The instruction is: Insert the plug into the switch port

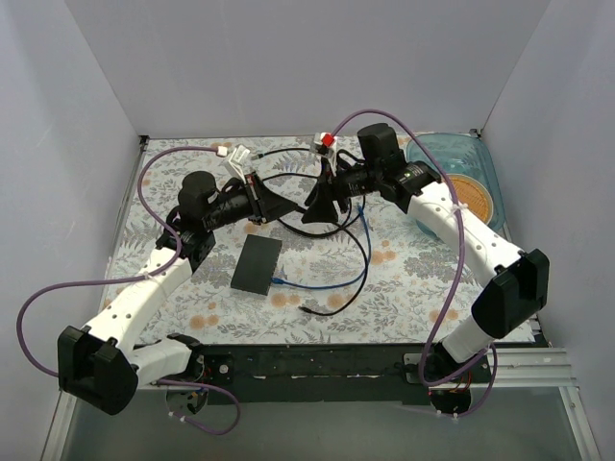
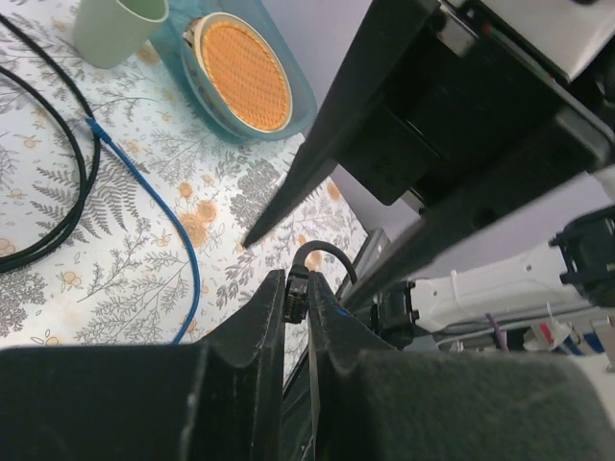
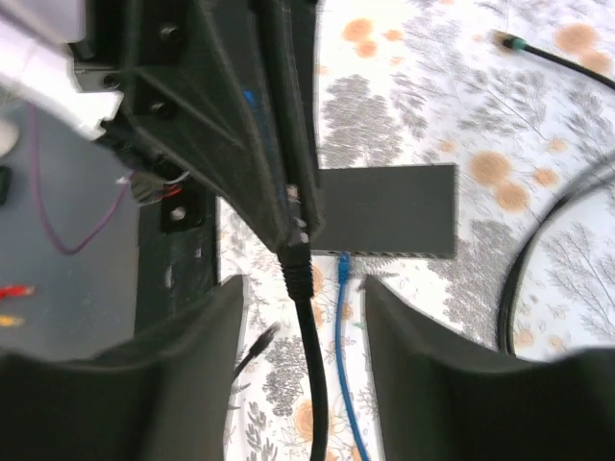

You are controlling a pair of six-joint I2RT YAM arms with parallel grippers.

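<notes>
The dark grey switch box (image 1: 257,264) lies flat on the floral cloth; it also shows in the right wrist view (image 3: 384,211). Its row of ports (image 3: 394,254) faces right, and a blue cable's plug (image 3: 343,265) sits in one port. My left gripper (image 2: 298,288) is shut on a black plug (image 2: 297,294), held in the air behind the box. That plug (image 3: 297,252) and its black cable (image 3: 312,375) hang between my right gripper's open fingers (image 3: 192,365). My right gripper (image 3: 303,288) is open around the cable without touching it. The two grippers meet tip to tip (image 1: 303,206).
A teal tray (image 1: 485,158) with an orange disc stands at the back right, a pale green cup (image 2: 115,29) beside it. Black and blue cables loop over the middle of the cloth (image 1: 356,254). A loose black plug (image 1: 306,310) lies near the front. White parts are mounted on the grippers.
</notes>
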